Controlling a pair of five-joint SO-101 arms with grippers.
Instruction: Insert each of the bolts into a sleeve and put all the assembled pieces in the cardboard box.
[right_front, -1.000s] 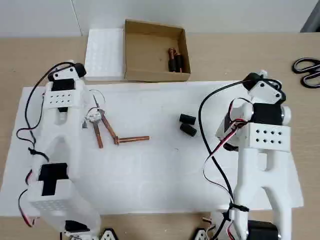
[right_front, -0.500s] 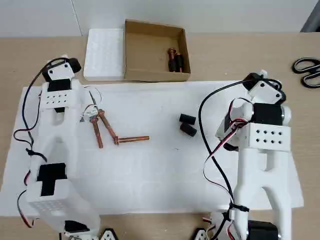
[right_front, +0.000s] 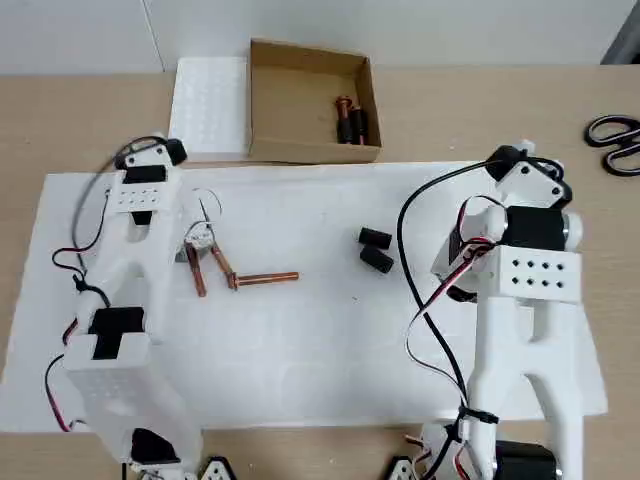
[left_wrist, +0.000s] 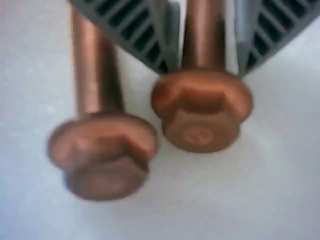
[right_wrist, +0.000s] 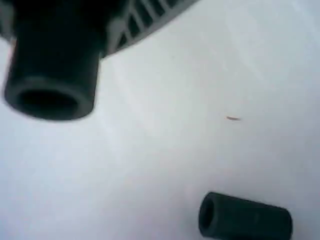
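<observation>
Three copper bolts lie on the white sheet (right_front: 320, 330) at the left: one (right_front: 194, 272), one (right_front: 221, 260) and one lying across (right_front: 266, 279). My left gripper (right_front: 200, 238) (left_wrist: 202, 50) is down over the first two, its ribbed fingers (left_wrist: 135, 27) open on either side of the shank of one bolt (left_wrist: 202, 107), beside the other bolt (left_wrist: 102, 155). Two black sleeves (right_front: 375, 238) (right_front: 377, 260) rest mid-sheet. My right gripper (right_wrist: 55, 35) is shut on a third sleeve (right_wrist: 50, 80), above the sheet, near a lying sleeve (right_wrist: 245, 217). The cardboard box (right_front: 290, 100) holds assembled pieces (right_front: 350, 120).
A white foam block (right_front: 210, 105) sits left of the box. Scissors (right_front: 615, 142) lie at the far right on the wooden table. The right arm (right_front: 525, 270) stands over the sheet's right side, with cables looping beside it.
The left arm swung left, then came back right and down, bringing its gripper onto the bolts. The right arm and the sleeves have not moved.
</observation>
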